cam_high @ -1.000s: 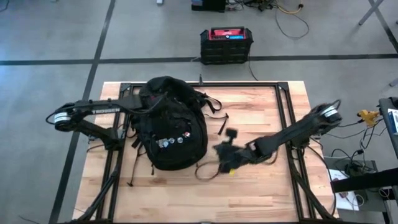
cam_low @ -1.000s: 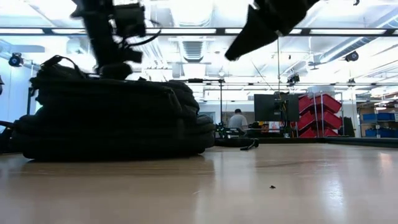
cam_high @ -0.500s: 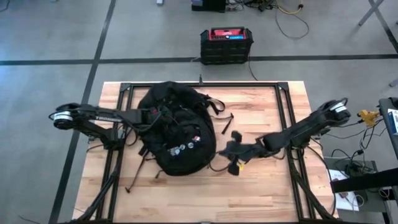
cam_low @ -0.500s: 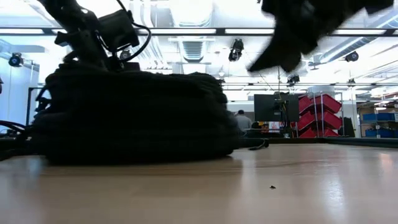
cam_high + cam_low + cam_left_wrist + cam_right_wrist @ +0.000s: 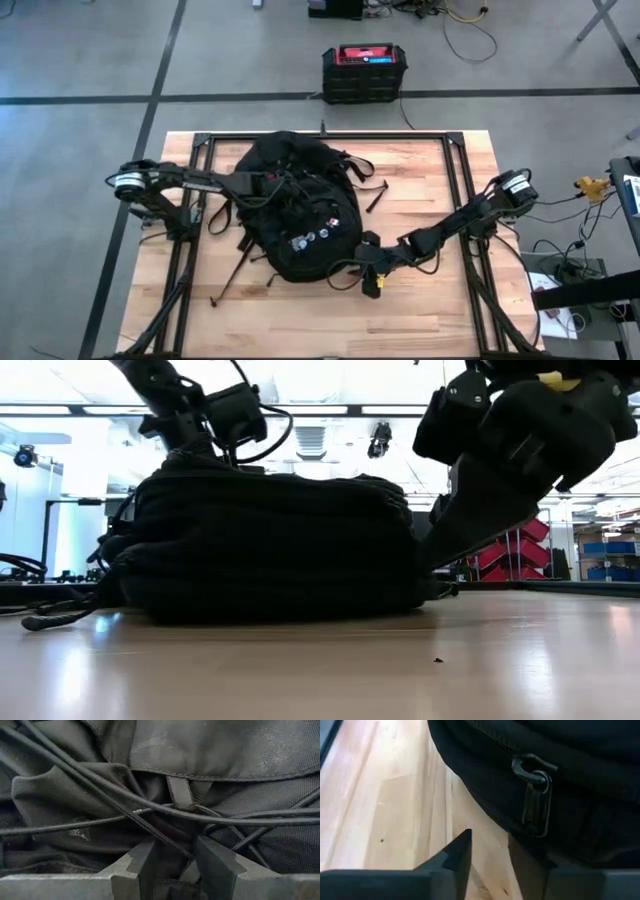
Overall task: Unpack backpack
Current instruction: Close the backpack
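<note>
The wooden table fills the centre of the high view. The backpack lies flat on it, left of centre, its long axis running from upper left to lower right. The left gripper sits on the pack's upper-left end, fingers part-open with fabric and cords between them. The right gripper, part-open and empty, meets the pack's lower-right edge, just short of a zipper pull; it is the nearer to that zipper. No writing is legible.
</note>
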Tool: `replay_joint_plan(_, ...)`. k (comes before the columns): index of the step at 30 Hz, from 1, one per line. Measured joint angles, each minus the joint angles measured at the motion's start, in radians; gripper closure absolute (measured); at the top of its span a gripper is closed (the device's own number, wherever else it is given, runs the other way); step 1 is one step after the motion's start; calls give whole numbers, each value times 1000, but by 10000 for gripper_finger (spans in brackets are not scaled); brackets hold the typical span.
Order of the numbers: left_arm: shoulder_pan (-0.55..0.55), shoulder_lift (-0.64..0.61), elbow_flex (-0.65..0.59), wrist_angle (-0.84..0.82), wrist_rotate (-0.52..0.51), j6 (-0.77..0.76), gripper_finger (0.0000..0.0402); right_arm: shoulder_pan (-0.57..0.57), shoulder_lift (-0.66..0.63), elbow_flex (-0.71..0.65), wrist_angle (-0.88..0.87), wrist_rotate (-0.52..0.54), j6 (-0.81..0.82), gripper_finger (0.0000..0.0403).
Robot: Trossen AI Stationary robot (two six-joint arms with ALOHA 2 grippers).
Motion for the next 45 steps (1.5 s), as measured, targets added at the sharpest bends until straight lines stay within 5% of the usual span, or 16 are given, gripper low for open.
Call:
replay_joint_plan(14,0,-2,4,-51,-10,12,282,8,-80,0,-172,19,24,315)
replay_joint_plan(31,0,-2,3,-46,-13,12,282,-7,54,0,42,-11,-4,251)
replay_joint_plan(34,2,-2,3,-46,-13,15,282,-9,69,0,61,-6,-6,275)
replay_joint_plan(39,3,-2,6,-50,-13,24,282,-9,44,0,48,-14,-44,382)
replay_joint_plan(45,3,3,106,-204,-13,71,283,0,-79,0,-91,-13,-50,398)
